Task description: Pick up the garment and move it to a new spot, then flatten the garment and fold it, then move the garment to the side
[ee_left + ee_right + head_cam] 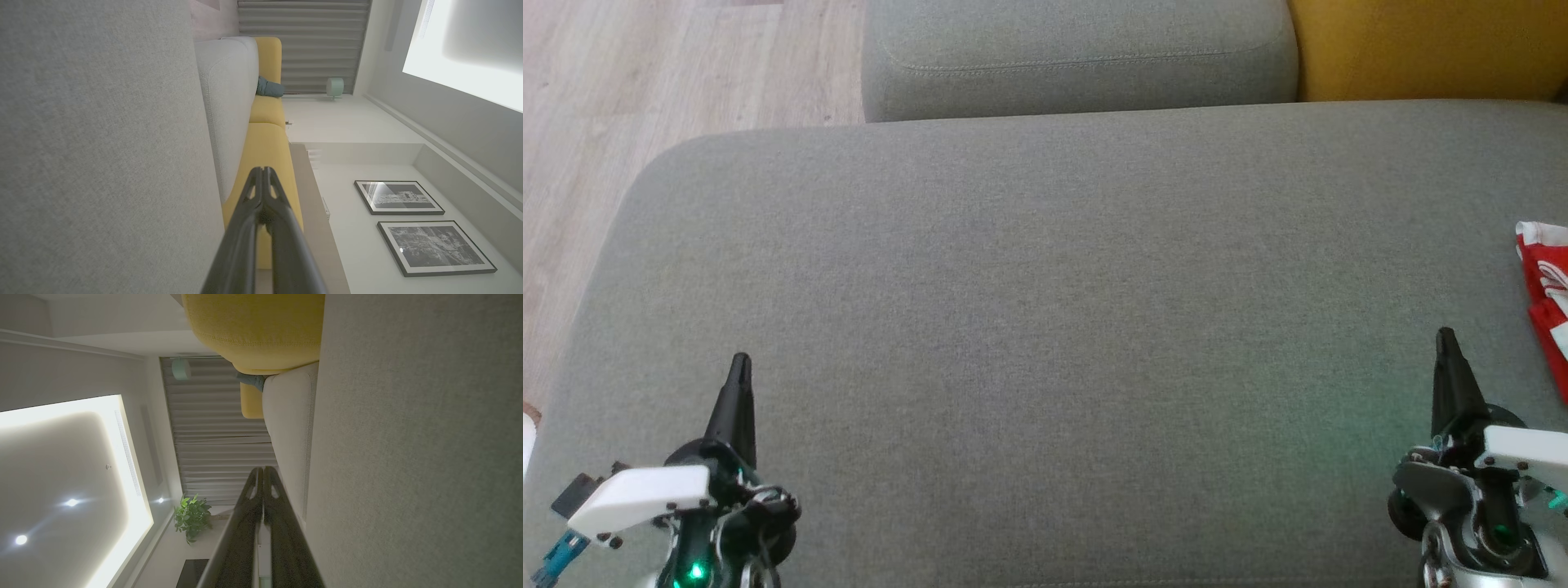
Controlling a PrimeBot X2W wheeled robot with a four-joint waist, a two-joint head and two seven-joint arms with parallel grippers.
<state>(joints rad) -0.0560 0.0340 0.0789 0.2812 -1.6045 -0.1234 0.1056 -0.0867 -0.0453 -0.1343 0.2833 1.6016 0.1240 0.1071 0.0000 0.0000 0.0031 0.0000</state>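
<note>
the red-and-white garment (1545, 282) runs off the head view's right edge.

Home living room, grey sofa (1045, 286), framed pictures (398, 197), curtains (216, 428), houseplant (191, 516)

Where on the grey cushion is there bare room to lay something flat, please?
The middle of the grey seat cushion is bare, from the left gripper to the right gripper and up to the back cushion. The right edge is crowded by red-and-white cloth.
</note>
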